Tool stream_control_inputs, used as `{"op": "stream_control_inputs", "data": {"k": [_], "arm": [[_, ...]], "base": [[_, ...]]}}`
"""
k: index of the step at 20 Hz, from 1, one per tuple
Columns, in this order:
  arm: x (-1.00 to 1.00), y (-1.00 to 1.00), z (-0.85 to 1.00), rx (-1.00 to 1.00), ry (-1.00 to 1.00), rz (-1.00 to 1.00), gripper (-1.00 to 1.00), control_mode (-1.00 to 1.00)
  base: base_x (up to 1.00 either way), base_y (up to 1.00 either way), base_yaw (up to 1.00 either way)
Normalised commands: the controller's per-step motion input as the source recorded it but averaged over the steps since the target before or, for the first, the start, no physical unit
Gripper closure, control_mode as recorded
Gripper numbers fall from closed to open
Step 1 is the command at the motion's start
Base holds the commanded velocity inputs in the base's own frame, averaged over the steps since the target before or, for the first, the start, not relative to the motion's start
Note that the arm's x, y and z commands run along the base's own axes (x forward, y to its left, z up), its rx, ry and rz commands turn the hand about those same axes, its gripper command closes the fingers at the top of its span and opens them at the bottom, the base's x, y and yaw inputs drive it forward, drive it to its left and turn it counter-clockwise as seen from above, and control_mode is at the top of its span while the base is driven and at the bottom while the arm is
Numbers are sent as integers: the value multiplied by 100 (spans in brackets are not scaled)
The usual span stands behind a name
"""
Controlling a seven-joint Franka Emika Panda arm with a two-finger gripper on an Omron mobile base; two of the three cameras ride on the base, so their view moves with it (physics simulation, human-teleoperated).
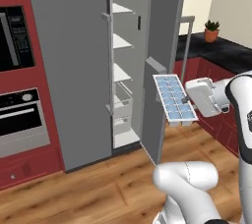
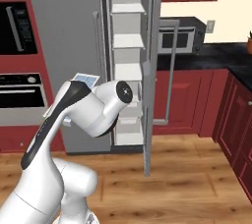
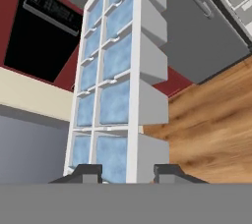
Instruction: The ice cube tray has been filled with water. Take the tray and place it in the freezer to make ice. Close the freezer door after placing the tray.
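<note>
Gripper (image 1: 188,101) jaws are clamped on the tray (image 1: 174,98) of water (image 1: 171,95). It is held beside the open freezer (image 1: 124,70), just outside its door (image 1: 160,66).

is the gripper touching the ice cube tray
Touching. In the hand view the gripper has its fingertips either side of the ice cube tray; the left base view shows the tray held in midair.

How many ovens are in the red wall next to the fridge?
2. The upper black oven sits high in the red wall, left of the freezer. The lower oven is right under it. The microwave on the counter doesn't count.
</note>
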Motion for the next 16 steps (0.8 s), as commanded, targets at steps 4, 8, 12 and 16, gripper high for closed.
{"op": "stream_control_inputs", "data": {"k": [4, 8, 12, 16], "arm": [[0, 0, 0, 0, 0, 0, 100, 100], [0, 0, 0, 0, 0, 0, 100, 100], [0, 0, 0, 0, 0, 0, 100, 100], [0, 0, 0, 0, 0, 0, 100, 100]], "base": [[45, -21, -3], [46, -22, -4], [50, -22, -3], [58, -7, -1]]}}
